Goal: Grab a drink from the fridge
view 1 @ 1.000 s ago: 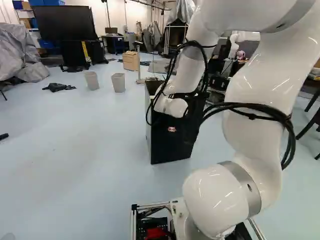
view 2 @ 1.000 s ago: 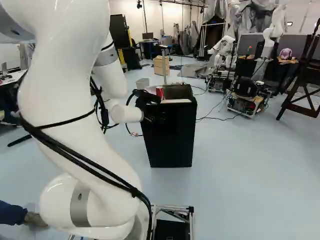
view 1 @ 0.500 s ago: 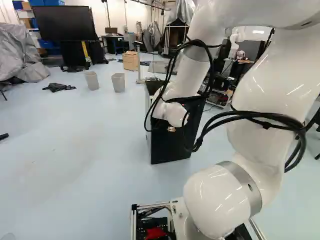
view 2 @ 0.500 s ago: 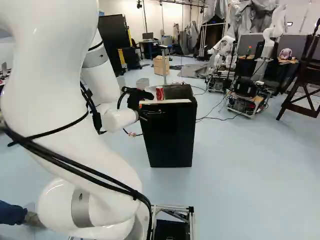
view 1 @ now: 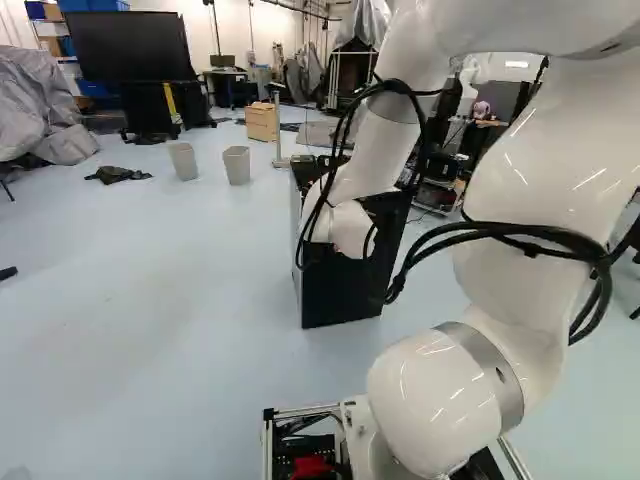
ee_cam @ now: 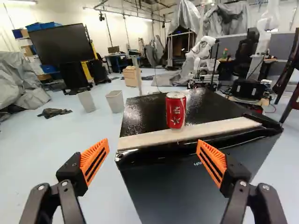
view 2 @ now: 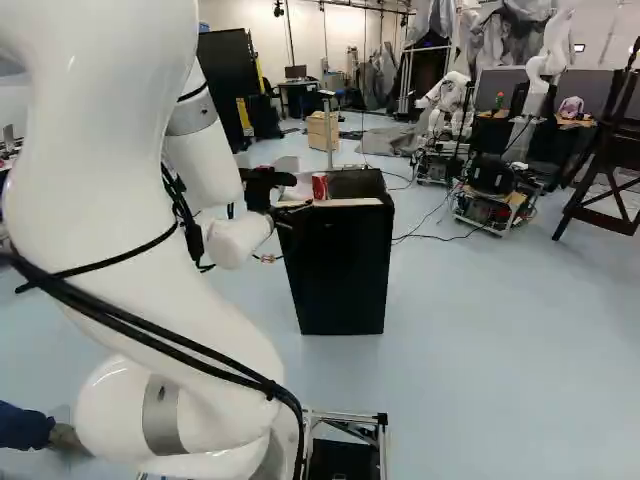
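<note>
My gripper point(view 2: 285, 203) is at the near top edge of the black fridge point(view 2: 340, 270) in the right base view, left of the can. In the wrist view my gripper point(ee_cam: 153, 161) stands wide open, nothing between its orange pads. A red drink can point(ee_cam: 175, 110) stands upright on the fridge top, ahead of the gap between the fingers and touching neither. A pale strip point(ee_cam: 191, 132) runs along the near edge of the top. The fridge door is shut. In the left base view my arm hides the can.
Two grey bins point(view 1: 237, 165) stand on the floor beyond the fridge, with a wooden drawer unit point(view 1: 262, 121) farther back. Another robot point(view 2: 447, 105) is at the far right, near a wheeled base point(view 2: 490, 195). A brown wooden stand point(view 2: 610, 170) is at the right.
My arm has risen and turned its wrist, bringing the gripper to a more level pose near the fridge top. The can and the base have stayed put.
</note>
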